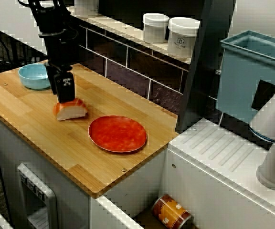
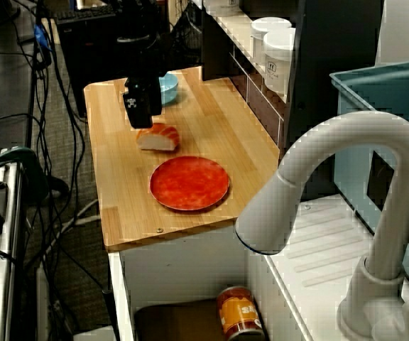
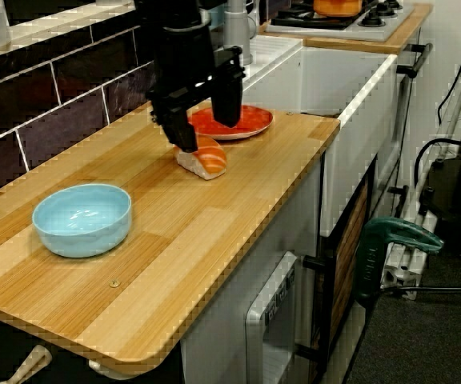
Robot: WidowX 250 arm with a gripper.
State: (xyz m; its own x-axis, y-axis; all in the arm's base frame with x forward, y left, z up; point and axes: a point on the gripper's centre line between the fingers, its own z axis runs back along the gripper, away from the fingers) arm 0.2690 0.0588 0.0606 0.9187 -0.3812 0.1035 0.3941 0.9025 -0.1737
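On the counter (image 1: pixel 32 126), sushi (image 1: pixel 70 109) between bowl (image 1: pixel 34 76) and plate (image 1: pixel 118 133)

One salmon nigiri (image 1: pixel 70 109) lies, seemingly flat, on counter (image 1: pixel 42 138).

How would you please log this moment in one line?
gripper: open, low over orange-and-white salmon sushi piece | sushi: on wooden counter, beside round red plate | light blue bowl: apart

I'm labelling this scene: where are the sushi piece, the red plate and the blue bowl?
sushi piece (image 1: pixel 71 110), view facing the tiled wall, front side.
red plate (image 1: pixel 118 133), same view, bare middle.
blue bowl (image 3: pixel 81 214), view along the counter, inside.
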